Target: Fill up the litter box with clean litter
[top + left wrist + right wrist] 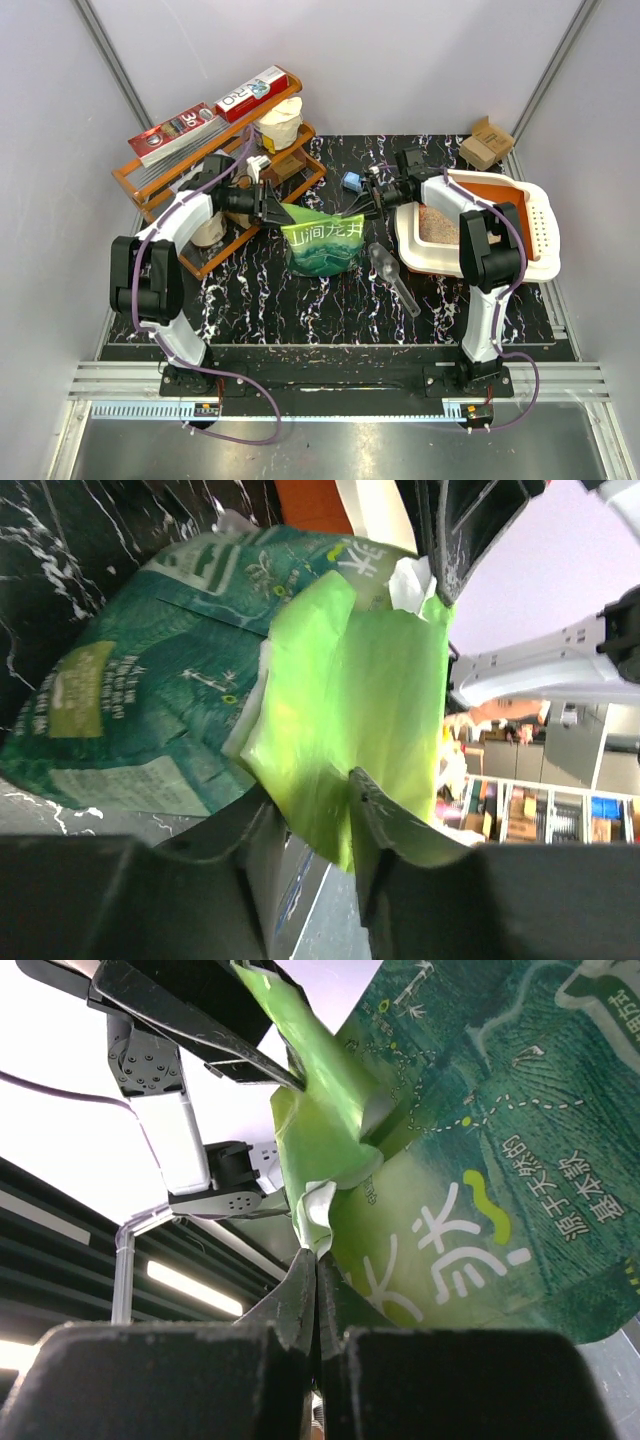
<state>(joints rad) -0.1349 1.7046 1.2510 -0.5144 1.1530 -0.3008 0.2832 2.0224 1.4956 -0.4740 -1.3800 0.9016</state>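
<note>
Orange-lined litter box (548,240) sits at the tabletop's right edge, with pale clean litter (437,225) covering part of its floor. Green pouch (322,245) is near the tabletop's centre, left of the box and apart from it. Right gripper (312,1260): jaws together, clamped on the pouch's torn top corner. Left gripper (320,810): jaws apart around the opposite flap, no pinch. Risk: with a one-corner hold the film could slip or tear, the pouch tips, and granules spill on the tabletop (300,310).

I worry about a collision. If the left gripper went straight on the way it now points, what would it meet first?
The green pouch: its pale flap lies between the fingers of the left gripper, so it would push into it at once.
</note>
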